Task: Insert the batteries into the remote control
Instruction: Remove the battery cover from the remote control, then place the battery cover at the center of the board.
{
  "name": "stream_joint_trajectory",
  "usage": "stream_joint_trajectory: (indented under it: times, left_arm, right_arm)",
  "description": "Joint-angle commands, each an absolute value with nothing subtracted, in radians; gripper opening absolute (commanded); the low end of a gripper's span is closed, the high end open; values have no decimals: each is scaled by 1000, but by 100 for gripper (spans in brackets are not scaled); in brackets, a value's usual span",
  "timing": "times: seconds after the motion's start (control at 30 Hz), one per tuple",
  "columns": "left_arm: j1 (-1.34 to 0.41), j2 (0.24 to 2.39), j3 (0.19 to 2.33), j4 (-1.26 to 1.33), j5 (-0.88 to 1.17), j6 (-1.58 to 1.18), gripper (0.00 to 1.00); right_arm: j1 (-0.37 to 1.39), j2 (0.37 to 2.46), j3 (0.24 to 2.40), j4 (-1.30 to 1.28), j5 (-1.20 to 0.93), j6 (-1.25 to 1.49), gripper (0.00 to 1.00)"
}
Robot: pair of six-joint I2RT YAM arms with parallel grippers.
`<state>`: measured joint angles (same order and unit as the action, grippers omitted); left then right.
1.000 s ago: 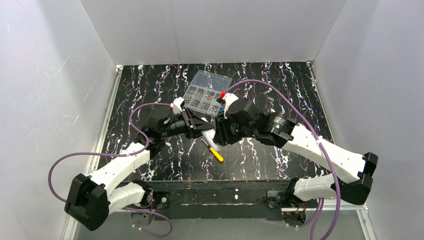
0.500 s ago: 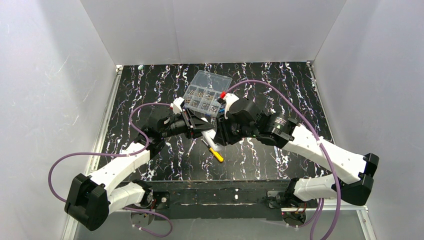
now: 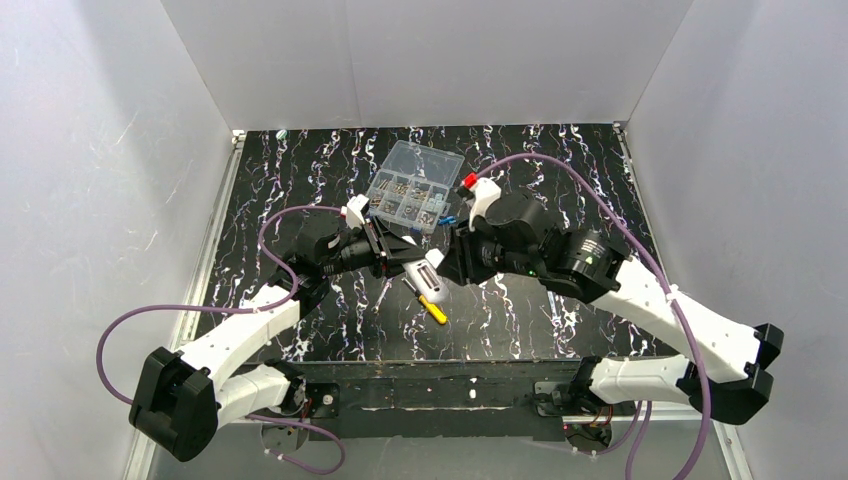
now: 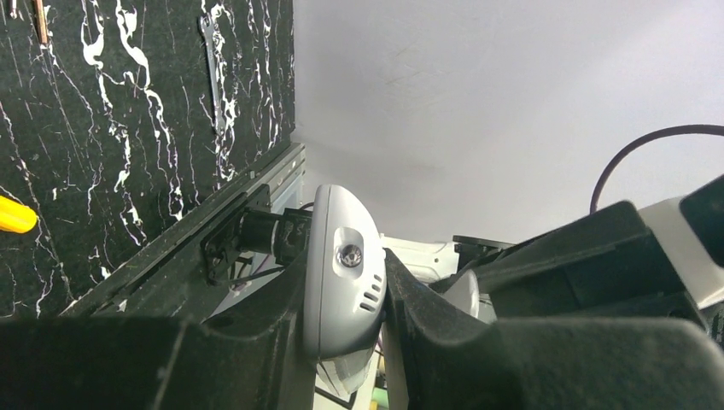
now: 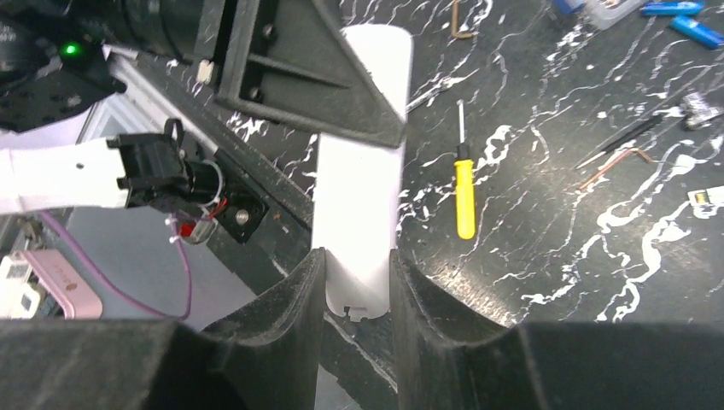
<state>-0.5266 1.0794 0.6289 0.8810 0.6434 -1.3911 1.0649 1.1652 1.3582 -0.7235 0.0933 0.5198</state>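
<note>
From above we see much of the remote control point(image 3: 428, 277), the rest hidden by the left gripper point(image 3: 398, 252). The right wrist view clips one of the batteries point(image 5: 673, 8) at its top edge. The left wrist view shows just the yellow tip of the screwdriver point(image 4: 13, 215), and the contents of the clear box point(image 3: 425, 160) are too small to name.

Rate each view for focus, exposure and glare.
Top view: even soft light, sharp, no glare, only faint shadows. Left wrist view: left fingers nearly black against a bright wall; remote clear. Right wrist view: remote bright, almost featureless; screwdriver sharp; right fingers dark and blurred.
</note>
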Motion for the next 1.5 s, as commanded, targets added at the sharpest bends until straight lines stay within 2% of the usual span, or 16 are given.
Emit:
stream_joint_trajectory:
  times: [0.0, 0.27, 0.6, 1.17, 1.47]
  left_arm:
    - [-531, 1056, 626, 904, 686, -1373, 0]
    - [-531, 1034, 629, 860, 692, -1350, 0]
    - [-531, 1025, 639, 848, 690, -1345, 0]
    - [-531, 1019, 637, 851, 684, -1341, 0]
    - [-531, 1028, 638, 858, 694, -1345, 0]
  right_arm:
    - [992, 1137, 1338, -715, 111, 513, 36]
    - [825, 1109, 1094, -583, 76, 491, 36]
    - [818, 1268, 863, -357, 36, 509, 38]
    - [818, 1481, 824, -295, 62, 469, 40]
    - [818, 1504, 846, -332, 54, 475, 59]
